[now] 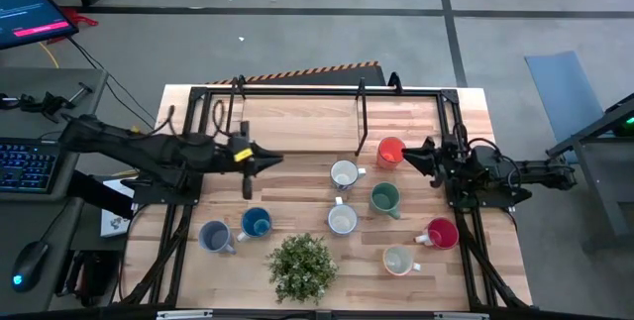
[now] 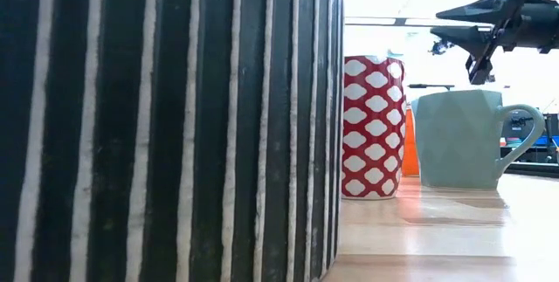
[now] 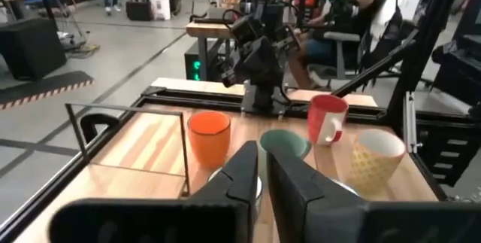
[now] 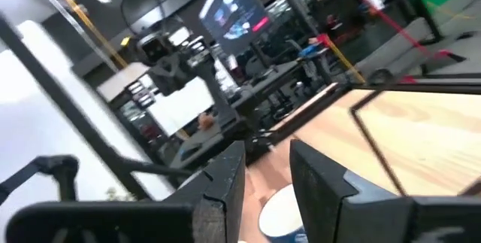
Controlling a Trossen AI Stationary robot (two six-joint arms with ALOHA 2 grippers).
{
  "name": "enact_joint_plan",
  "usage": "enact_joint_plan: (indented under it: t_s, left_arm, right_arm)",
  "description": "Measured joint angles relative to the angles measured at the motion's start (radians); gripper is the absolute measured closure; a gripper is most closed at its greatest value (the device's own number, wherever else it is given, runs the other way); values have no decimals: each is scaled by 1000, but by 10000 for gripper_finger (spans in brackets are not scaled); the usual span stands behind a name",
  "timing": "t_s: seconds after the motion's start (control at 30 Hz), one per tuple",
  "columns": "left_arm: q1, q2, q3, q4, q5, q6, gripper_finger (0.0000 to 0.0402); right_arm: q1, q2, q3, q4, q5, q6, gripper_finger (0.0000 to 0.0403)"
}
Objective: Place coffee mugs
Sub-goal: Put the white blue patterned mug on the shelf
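Currently eight coffee mugs sit on the wooden table, none held: orange mug at the far right-centre, white mug just beside it toward the middle, green mug nearer, second white mug beside that, red mug at the right edge, cream mug near the front, blue mug and grey-blue mug front left. Potted plant stands at the front centre, between the blue pair and the cream mug; its striped pot fills most of the low view. Left gripper hovers above the table left of the white mug, touching nothing, fingers slightly apart with a narrow gap. Right gripper sits just beside the orange mug, raised off the table, fingers apart, nothing between them. A black wire frame stands at the table's far side.
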Motion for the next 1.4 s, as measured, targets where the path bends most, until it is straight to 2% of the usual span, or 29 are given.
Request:
enact_joint_plan:
  t_s: [0.2, 0.47, 0.7, 0.8, 0.93, 1.1, 1.4]
  left_arm:
    - [10, 152, 81, 27, -1, 21, 331]
    - [56, 280, 85, 215, 0, 95, 262]
    - [67, 275, 86, 408, 1, 80, 221]
    - [67, 252, 105, 378, 1, 81, 218]
    - [73, 244, 175, 250, 2, 87, 222]
    - [74, 245, 228, 17, 1, 106, 227]
    - [95, 267, 229, -94, 3, -9, 229]
  right_arm:
    - [0, 0, 7, 0, -69, -51, 308]
    - [0, 0, 9, 20, -131, -53, 291]
    - [0, 0, 12, 164, -123, -110, 239]
    - [0, 6, 51, 140, -122, -168, 227]
    - [0, 48, 151, -7, -115, -273, 228]
    - [0, 148, 302, -304, -52, -282, 242]
    - [0, 348, 560, -668, -39, -279, 258]
